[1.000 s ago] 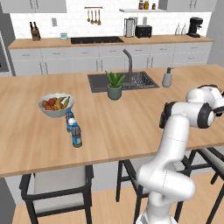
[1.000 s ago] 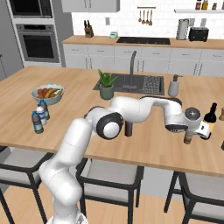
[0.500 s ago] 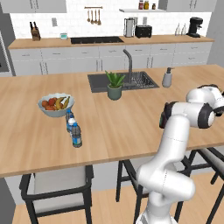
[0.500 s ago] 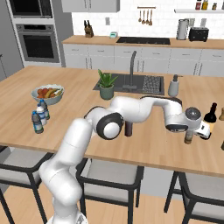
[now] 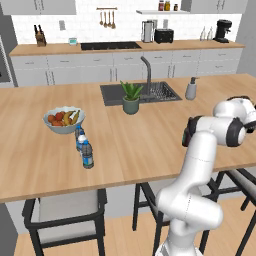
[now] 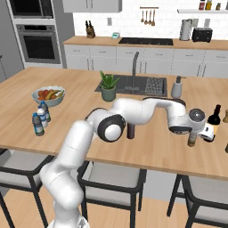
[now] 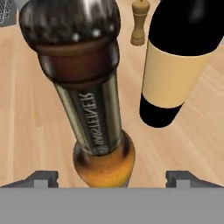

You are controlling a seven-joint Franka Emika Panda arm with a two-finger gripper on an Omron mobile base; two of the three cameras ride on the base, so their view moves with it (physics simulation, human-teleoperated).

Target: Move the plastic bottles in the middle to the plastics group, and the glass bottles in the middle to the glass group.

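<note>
A slim brown glass bottle (image 7: 98,109) stands upright on the wooden counter, close beside the big dark wine bottle (image 7: 179,57) with its pale label. My gripper (image 7: 112,176) is open around the brown bottle's base, and both fingertips (image 7: 43,178) stand clear of the glass. From the right base view, the gripper (image 6: 199,133) sits at the counter's right end, with this brown bottle (image 6: 192,139) next to the wine bottle (image 6: 214,119). Another brown bottle (image 6: 131,131) stands mid-counter behind my arm. Plastic bottles (image 5: 87,154) (image 5: 80,138) stand by the fruit bowl.
The fruit bowl (image 5: 63,121) is at the left, a potted plant (image 5: 131,97) by the sink (image 5: 125,92), and a soap dispenser (image 5: 191,90) to its right. A wooden shaker (image 7: 139,22) stands behind the wine bottle. Stools line the near counter edge.
The jaws are still open around the brown bottle, which stays upright beside the wine bottle. The arm has barely moved.
</note>
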